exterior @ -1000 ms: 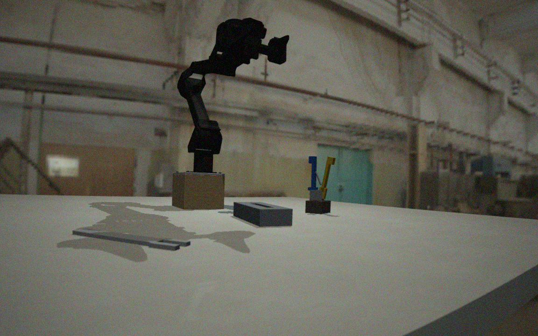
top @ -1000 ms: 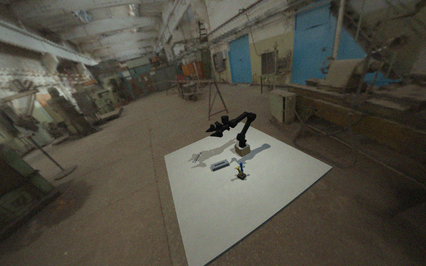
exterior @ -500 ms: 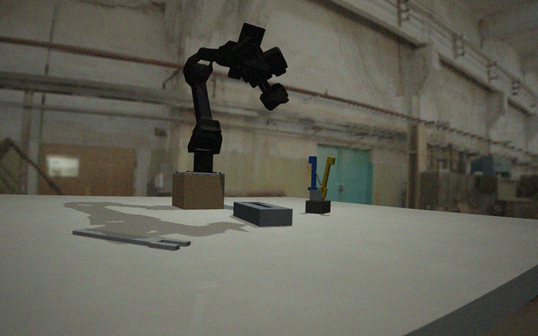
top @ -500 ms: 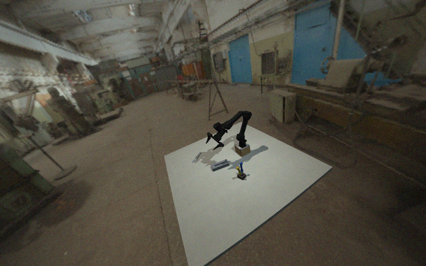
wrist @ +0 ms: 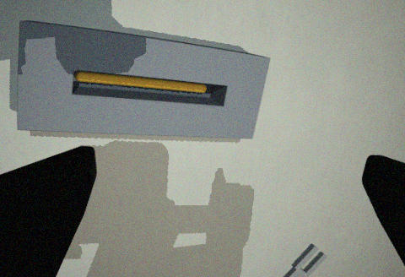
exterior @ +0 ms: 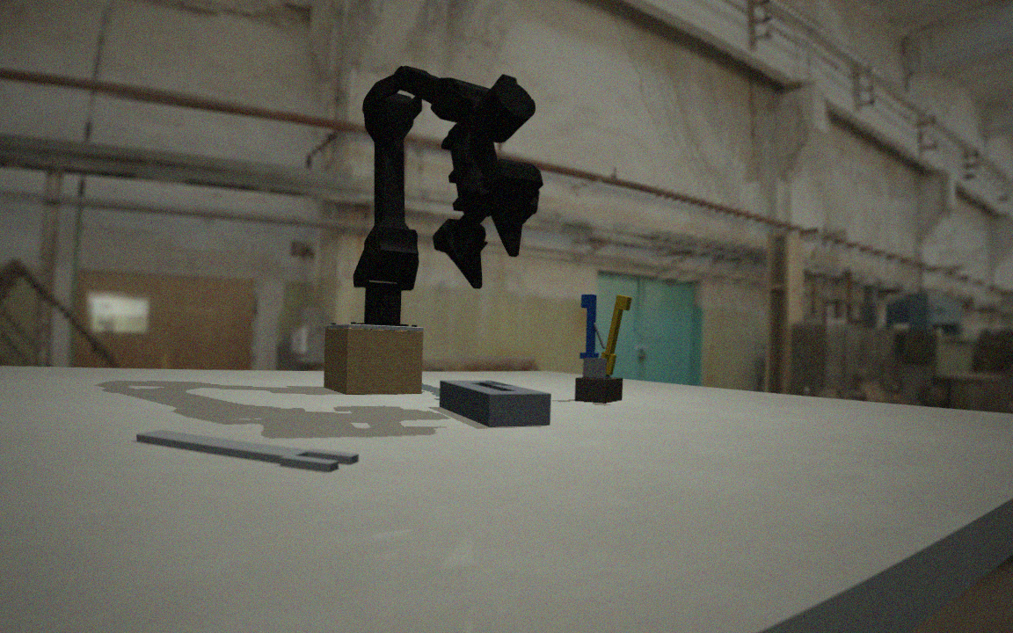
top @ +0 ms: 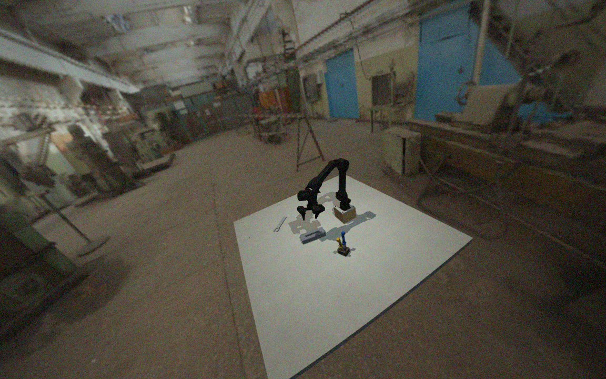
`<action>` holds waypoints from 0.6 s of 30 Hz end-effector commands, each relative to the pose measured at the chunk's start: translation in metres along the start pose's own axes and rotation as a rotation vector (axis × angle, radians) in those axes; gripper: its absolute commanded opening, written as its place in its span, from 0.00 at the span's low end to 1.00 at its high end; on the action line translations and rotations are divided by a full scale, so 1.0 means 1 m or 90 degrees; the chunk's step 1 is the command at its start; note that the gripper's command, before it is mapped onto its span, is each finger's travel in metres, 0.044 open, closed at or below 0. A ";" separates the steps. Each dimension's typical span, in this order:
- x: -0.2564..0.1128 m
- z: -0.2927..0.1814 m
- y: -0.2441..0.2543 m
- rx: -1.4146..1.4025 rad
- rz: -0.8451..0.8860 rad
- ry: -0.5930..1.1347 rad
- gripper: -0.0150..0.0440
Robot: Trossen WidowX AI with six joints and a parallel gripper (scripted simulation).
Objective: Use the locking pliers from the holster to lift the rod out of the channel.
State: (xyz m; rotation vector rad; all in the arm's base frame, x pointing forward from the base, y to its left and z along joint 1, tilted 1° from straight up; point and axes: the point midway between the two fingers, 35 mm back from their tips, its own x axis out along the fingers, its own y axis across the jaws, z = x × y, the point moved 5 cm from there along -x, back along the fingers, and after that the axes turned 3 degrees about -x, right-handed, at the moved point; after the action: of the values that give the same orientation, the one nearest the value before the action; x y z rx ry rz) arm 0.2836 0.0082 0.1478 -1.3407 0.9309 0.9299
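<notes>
My gripper (top: 310, 218) (exterior: 498, 271) (wrist: 234, 165) is open and empty, pointing down well above the table. It hangs near the grey channel block (top: 312, 239) (exterior: 521, 409) (wrist: 211, 121), which shows ahead of the fingertips in the wrist view. A yellow rod (wrist: 141, 81) lies lengthwise in the block's narrow slot, along one wall. The locking pliers stand upright in the dark holster (top: 343, 252) (exterior: 598, 391), with a blue handle (top: 343, 237) (exterior: 590, 331) and a yellow handle (exterior: 615, 331) spread apart above it. Their jaws are hidden, and the wrist view does not show them.
A flat grey forked tool (top: 280, 223) (exterior: 235, 449) lies on the white table top (top: 305, 292) (exterior: 416, 542), on the block's other side from the holster. Its prongs show at the wrist view's bottom edge. The arm stands on a brown box (top: 344, 215) (exterior: 372, 361).
</notes>
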 end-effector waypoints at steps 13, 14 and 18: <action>0.017 0.002 0.026 -0.278 0.226 -0.047 1.00; 0.017 0.004 0.026 -0.278 0.226 -0.047 1.00; 0.019 0.025 0.021 -0.277 0.225 -0.048 1.00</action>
State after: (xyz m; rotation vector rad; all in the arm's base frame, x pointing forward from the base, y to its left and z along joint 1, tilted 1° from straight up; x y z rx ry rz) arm 0.2662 0.0180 0.1221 -1.5124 0.9669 1.5034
